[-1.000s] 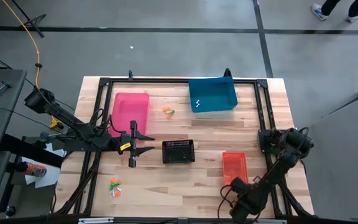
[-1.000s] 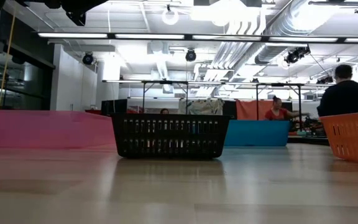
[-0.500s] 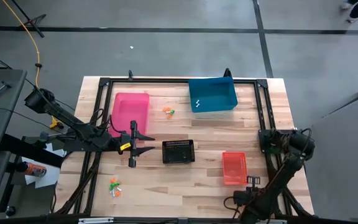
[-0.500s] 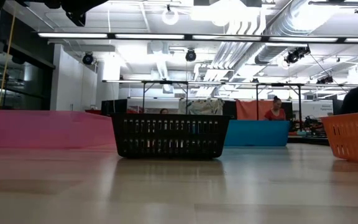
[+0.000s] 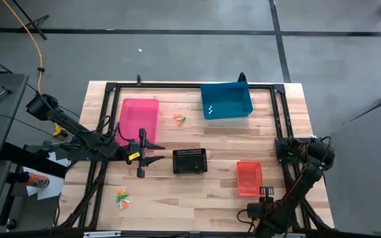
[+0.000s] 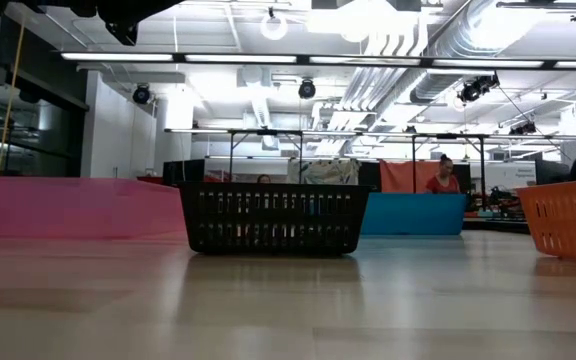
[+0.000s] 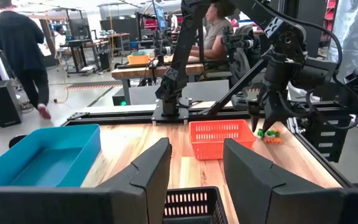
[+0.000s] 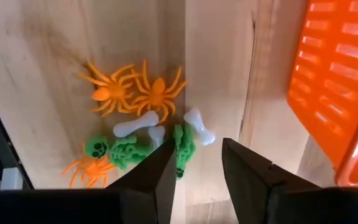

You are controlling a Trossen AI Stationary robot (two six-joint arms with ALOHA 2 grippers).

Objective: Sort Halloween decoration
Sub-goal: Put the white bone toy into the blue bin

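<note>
Hovering just beside the red bin (image 8: 340,81), right gripper (image 8: 194,165) fingers parted, empty; tangled trinkets (image 8: 138,134) risking a double pickup. Left gripper (image 7: 194,165) idling open.

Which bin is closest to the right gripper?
The orange-red bin, beside the right gripper at the table's near right. The black basket sits mid-table; the pink bin and blue bin lie farther back.
</note>
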